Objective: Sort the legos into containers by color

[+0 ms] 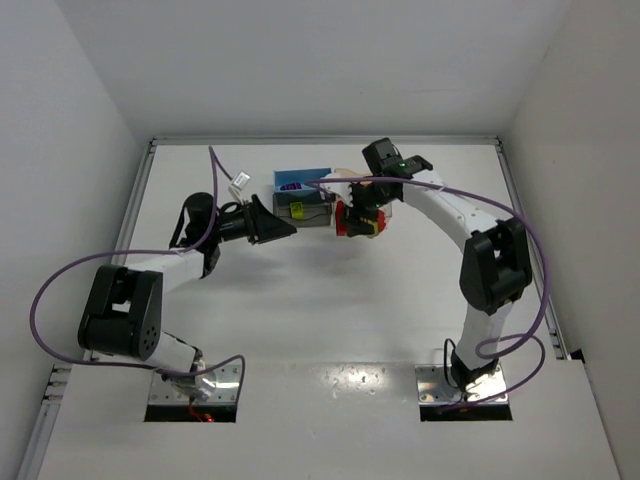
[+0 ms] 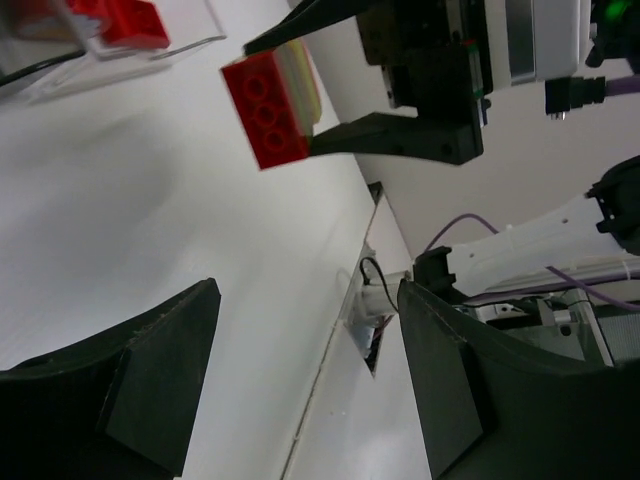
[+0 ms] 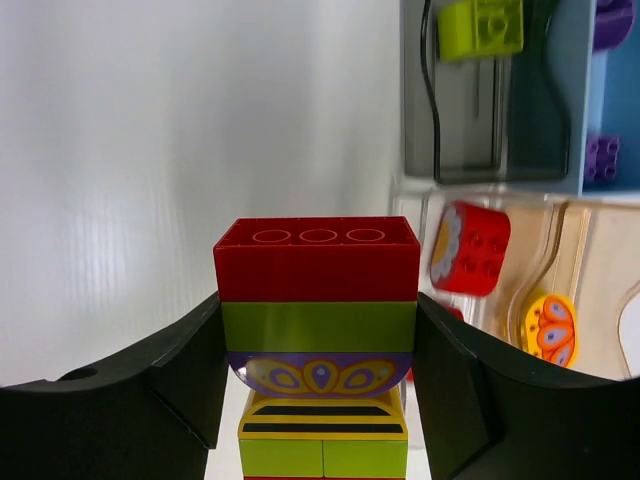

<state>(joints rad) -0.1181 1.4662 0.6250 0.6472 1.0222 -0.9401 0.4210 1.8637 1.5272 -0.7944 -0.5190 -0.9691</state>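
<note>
My right gripper (image 1: 360, 222) is shut on a multicoloured clump of legos (image 3: 318, 300), stacked red, lime green, purple, yellow and lime, and holds it above the table beside the containers. In the left wrist view the clump's red end (image 2: 268, 110) hangs in the air between the right fingers (image 2: 400, 135). My left gripper (image 1: 285, 228) is open and empty, pointing at the clump from the left (image 2: 310, 370). The dark grey bin (image 3: 420, 150) holds a lime brick (image 3: 480, 25). The blue bin (image 3: 610, 100) holds purple bricks (image 3: 600, 155). The clear bin (image 3: 415, 205) holds a red brick (image 3: 470, 245). The peach bin (image 3: 600, 260) holds a yellow piece (image 3: 548, 325).
A black cable (image 3: 430, 90) runs across the dark grey bin. A white connector (image 1: 240, 185) on a purple cable lies left of the bins. Raised rails edge the table at the back (image 1: 320, 140) and on both sides. White walls enclose the workspace.
</note>
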